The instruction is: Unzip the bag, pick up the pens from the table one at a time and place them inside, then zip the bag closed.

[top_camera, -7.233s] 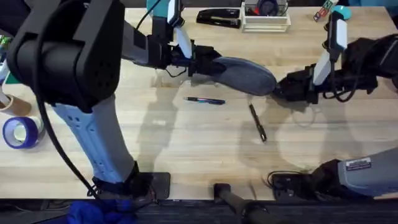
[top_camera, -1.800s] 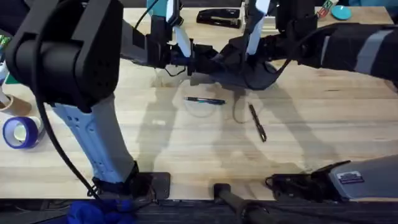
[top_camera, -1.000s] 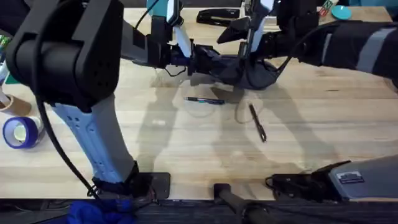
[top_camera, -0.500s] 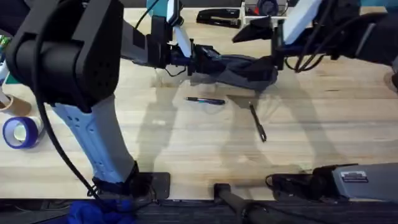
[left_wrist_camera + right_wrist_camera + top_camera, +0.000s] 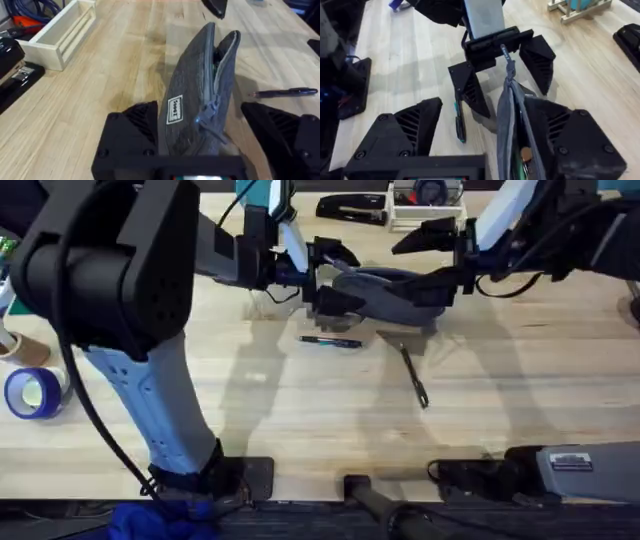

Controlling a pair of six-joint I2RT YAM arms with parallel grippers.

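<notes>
Standing bag [image 5: 385,290] between spread left fingers [image 5: 131,134]

We see a light wooden table [image 5: 300,420] of joined planks, its grain running across. Along its far edge lie a black stapler [image 5: 352,208] and, beside it, a pale wooden rack [image 5: 428,215] holding small items. At the far right corner sits something teal [image 5: 548,198]. Near the left edge rest a roll of blue tape [image 5: 32,393] and a brown cardboard tube [image 5: 22,348]. Soft shadows fall over the table's middle. At the near edge lies blue cloth [image 5: 160,522].
</notes>
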